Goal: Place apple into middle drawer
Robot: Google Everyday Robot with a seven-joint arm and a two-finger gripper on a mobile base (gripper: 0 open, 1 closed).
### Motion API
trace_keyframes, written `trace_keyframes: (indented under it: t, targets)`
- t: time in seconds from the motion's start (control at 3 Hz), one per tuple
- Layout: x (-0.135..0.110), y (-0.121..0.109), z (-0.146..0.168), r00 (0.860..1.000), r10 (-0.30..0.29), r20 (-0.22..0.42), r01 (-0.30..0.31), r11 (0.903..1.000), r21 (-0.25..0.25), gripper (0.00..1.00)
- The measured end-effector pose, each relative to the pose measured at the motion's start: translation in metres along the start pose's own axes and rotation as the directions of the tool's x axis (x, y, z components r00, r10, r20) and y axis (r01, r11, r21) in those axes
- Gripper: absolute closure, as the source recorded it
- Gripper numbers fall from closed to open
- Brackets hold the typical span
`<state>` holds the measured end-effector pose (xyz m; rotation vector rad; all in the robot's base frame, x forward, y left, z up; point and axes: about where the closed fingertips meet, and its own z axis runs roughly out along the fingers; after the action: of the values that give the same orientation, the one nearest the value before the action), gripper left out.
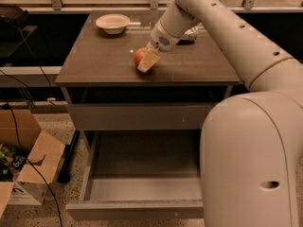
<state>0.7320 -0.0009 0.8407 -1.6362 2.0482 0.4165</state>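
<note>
- The robot's pale body (pixel 251 164) fills the near right, and a cardboard box (pixel 28 174) sits open on the floor at the near left.
- Lowest on the cabinet and closest to the camera, the middle drawer (pixel 137 210) stands pulled out. Its deep grey box shows nothing inside (its right end is hidden behind the robot's body).
- Just above it, a taller flat drawer front (pixel 137 116) is closed.
- On the table top (pixel 94 63) the apple (pixel 138 56) rests near the middle, a little back from the front edge and not yet in the drawer.
- The gripper (pixel 147 63) comes down from the arm (pixel 222 27), which slants in from the far right. It sits against the apple's right side and partly covers it, so the fruit shows on the camera's left of it.
- Whether the gripper is clamped on the apple or merely beside it cannot be told.
- The open drawer lies below the apple and nearer the camera. The carry will likely need to go forward past the table's front edge and then down, clearing the closed front.
- Farthest back, a shallow bowl (pixel 112 22) sits near the table's rear edge, well apart from the apple.
</note>
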Motion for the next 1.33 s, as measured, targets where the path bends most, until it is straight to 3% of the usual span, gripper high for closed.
trace_keyframes:
  t: [0.33, 0.67, 1.0, 1.33]
  targets:
    - [0.0, 0.002, 0.001, 1.0, -0.005, -0.009, 0.005, 1.0, -0.004, 1.0]
    - [-0.006, 0.011, -0.027, 0.998, -0.06, -0.013, 0.06, 0.9976, 0.034, 1.0]
    - [-0.01, 0.033, -0.068, 0.993, -0.122, 0.002, 0.121, 0.9891, 0.083, 1.0]
    - [0.003, 0.058, -0.087, 0.99, -0.14, -0.007, 0.14, 0.9874, 0.074, 1.0]
